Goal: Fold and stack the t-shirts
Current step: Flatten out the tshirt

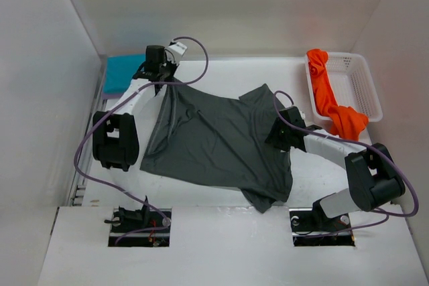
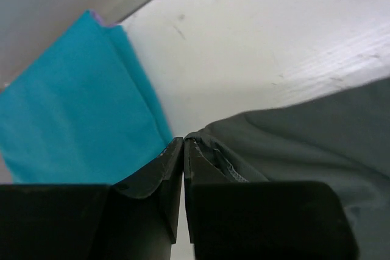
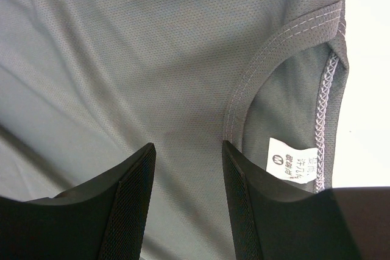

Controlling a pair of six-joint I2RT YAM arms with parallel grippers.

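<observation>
Left arm extended forward, left gripper (image 2: 183,141) pinched closed, right gripper (image 3: 187,145) jaws apart, angled down

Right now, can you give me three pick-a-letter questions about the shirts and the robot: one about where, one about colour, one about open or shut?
1. Where is the orange shirt?
A. Held up in the air.
B. In the basket, spilling over its rim.
C. On the floor.

2. What colour is the shirt spread on the table?
A. Purple.
B. Grey.
C. Yellow.

3. What are the left jaws doing?
A. Standing wide open.
B. Shut on nothing.
C. Shut on the grey shirt's edge.

Answers:
1 B, as it lies in the basket and drapes over the near rim.
2 B, as the spread cloth is dark grey.
3 C, as the left wrist view shows the grey hem pinched between closed jaws.
</observation>
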